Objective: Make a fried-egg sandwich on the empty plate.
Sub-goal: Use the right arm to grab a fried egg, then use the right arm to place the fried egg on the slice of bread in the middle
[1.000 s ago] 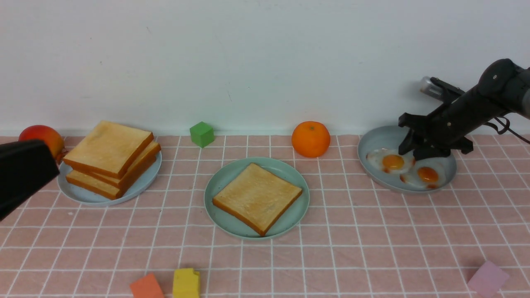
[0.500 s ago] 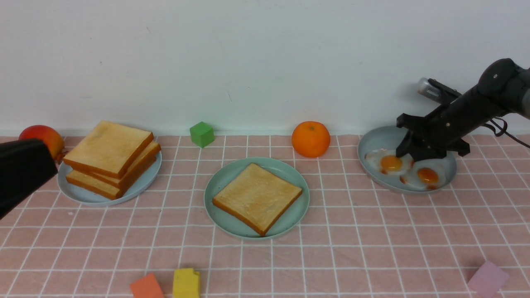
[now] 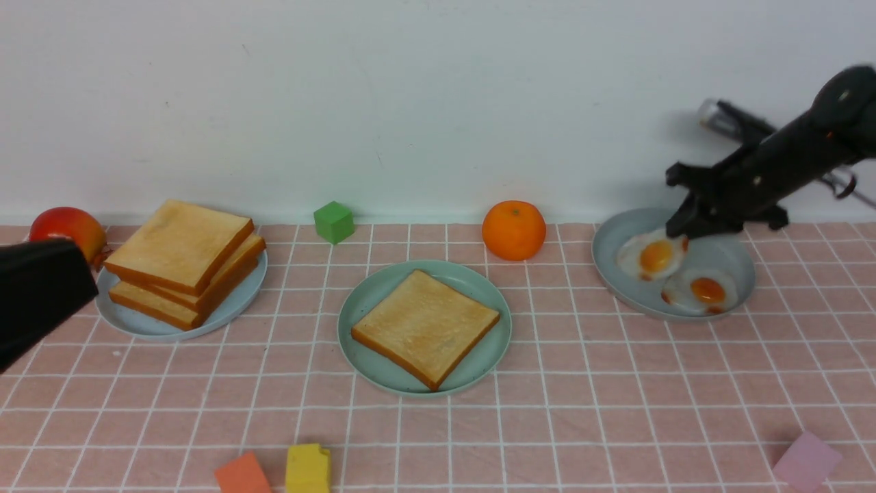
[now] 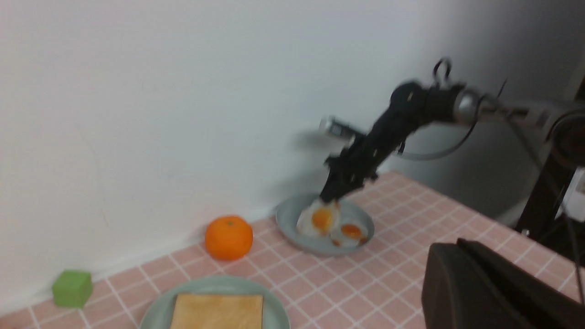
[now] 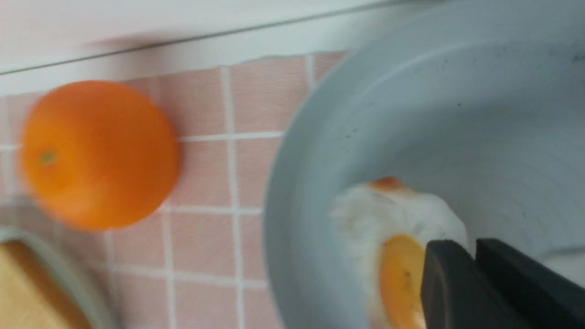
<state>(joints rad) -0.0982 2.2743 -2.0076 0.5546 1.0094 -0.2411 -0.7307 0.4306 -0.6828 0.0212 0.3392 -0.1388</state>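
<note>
Your right end effector [image 3: 681, 233], pinched nearly closed on the egg [image 3: 650, 257] at its edge, has the toast [image 3: 424, 327] well to its left.

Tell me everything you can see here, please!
toast slice: 1, golden-brown, on the mint-green plate
mint-green plate: 1, middle of the cloth
toast pile: several slices, golden-brown, on the pale blue plate
pale blue plate: 1, left
held fried egg: 1, white with orange yolk, edge pinched above the grey plate
other fried egg: 1, same colours, flat on that plate
grey plate: 1, right
orange: 1, orange, back, left of the grey plate
red fruit: 1, far left
green cube: 1, back
orange block, yellow block: 1 each, front left
pink block: 1, front right
checked cloth: 1, pink
left gripper: black, shut, far left
right gripper: black, shut on the held fried egg
</note>
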